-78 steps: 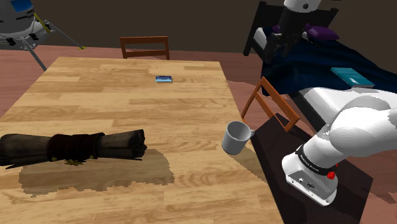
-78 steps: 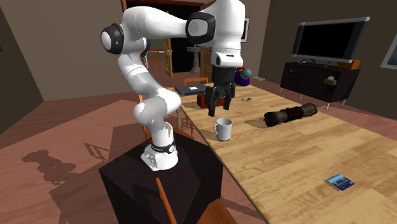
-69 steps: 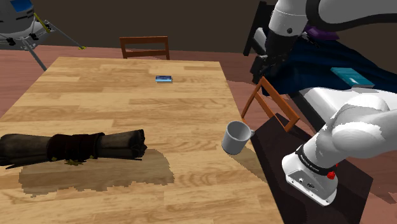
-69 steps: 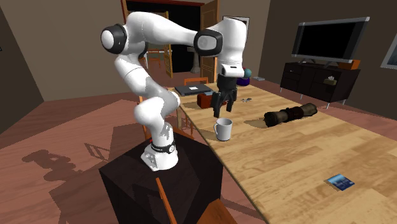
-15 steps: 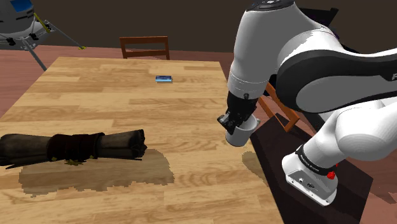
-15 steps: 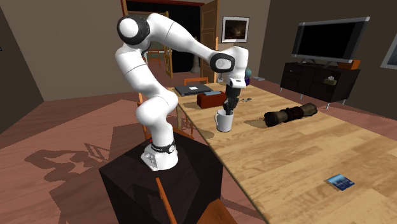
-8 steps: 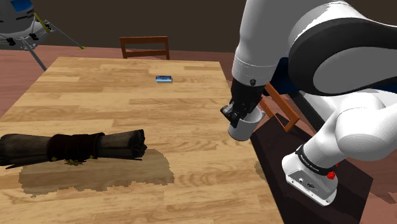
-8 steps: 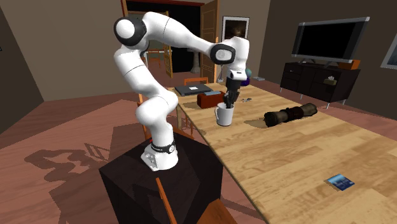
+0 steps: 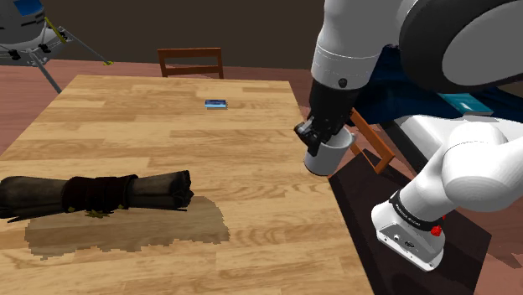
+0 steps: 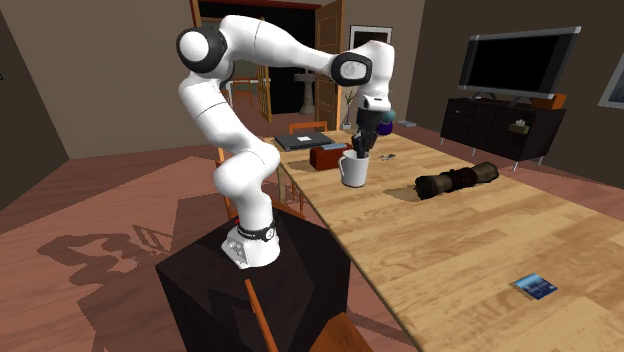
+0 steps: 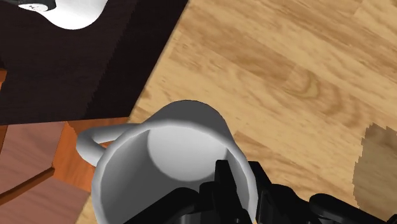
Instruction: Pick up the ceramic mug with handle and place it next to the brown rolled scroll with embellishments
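The claw (image 9: 317, 137), gripping the mug (image 9: 328, 156) by its rim, has raised it off the bench (image 9: 168, 126); carrying it to the scroll (image 9: 100, 193) comes next.

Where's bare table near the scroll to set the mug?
Bare wood between the scroll and the mug, and from the scroll up to the blue card. Crowded at the table end behind the mug in the second exterior view: red-brown box, dark laptop.
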Tool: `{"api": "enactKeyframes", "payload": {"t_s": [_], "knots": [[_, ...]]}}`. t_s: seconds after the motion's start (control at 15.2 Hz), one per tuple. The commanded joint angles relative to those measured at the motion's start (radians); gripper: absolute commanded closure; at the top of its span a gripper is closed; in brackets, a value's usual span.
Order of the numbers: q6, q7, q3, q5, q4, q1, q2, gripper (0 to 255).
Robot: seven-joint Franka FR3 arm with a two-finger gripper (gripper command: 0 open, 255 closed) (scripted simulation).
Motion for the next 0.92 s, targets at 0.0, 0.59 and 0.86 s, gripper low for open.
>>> {"api": "enactKeyframes", "payload": {"t_s": [0.0, 0.59, 0.86], "knots": [[-0.031, 0.000, -0.008, -0.005, 0.026, -0.001, -0.005, 255], [-0.052, 0.030, 0.023, -0.065, 0.216, -0.059, 0.166, 255], [-0.032, 0.077, 0.070, -0.138, 0.365, -0.102, 0.345, 255]]}}
